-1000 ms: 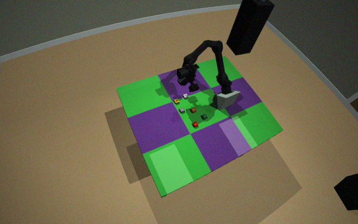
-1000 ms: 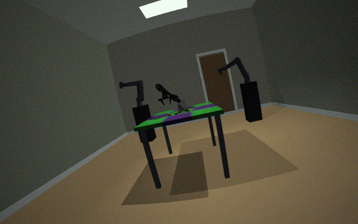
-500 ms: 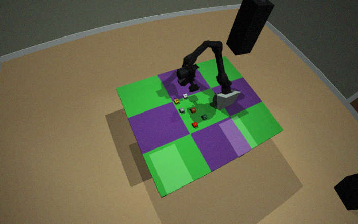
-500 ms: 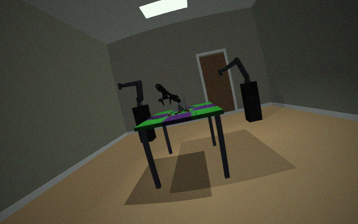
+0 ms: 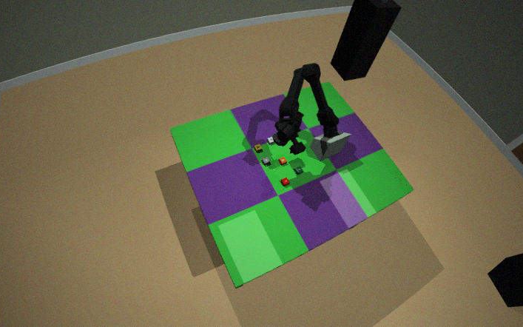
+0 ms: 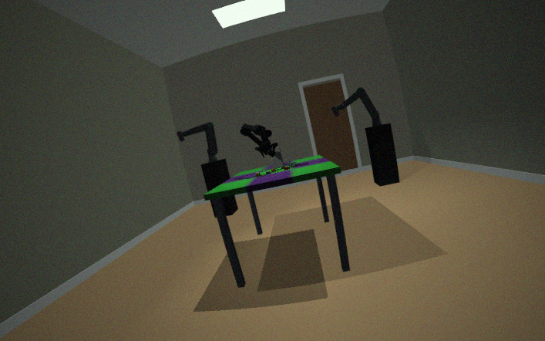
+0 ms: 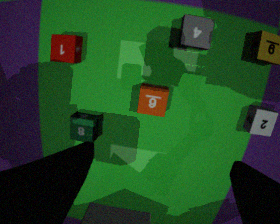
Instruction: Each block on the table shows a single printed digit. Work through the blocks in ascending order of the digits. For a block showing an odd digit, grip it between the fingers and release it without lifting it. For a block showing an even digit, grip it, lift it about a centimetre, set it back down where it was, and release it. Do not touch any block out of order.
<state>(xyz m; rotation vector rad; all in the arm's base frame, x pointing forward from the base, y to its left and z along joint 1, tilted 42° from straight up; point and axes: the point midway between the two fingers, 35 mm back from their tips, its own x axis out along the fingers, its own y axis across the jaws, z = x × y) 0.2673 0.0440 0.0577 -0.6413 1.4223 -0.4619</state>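
My gripper [image 5: 288, 145] [image 7: 164, 160] is open and empty, above the table on the white block's side of the group. In the wrist view the digits stand inverted. A red block [image 5: 285, 181] [image 7: 62, 48] shows 1, a white block [image 5: 271, 140] [image 7: 264, 123] 2, a grey block [image 5: 266, 160] [image 7: 196, 31] 4, and a dark green block [image 5: 298, 170] [image 7: 82, 130] 8. An orange block [image 5: 282, 160] [image 7: 152, 100] appears to show an underlined 9, a yellow block [image 5: 258, 147] [image 7: 271, 48] an underlined 6. The left fingertip overlaps the green block's lower edge in the wrist view.
The blocks stand close together on the middle green square of the green and purple table [image 5: 231, 186] [image 6: 270, 180]. A pale grey wedge-shaped base [image 5: 330, 146] carries the arm beside them. Arm shadows fall across the blocks. Two other arms stand on black pedestals away from the table.
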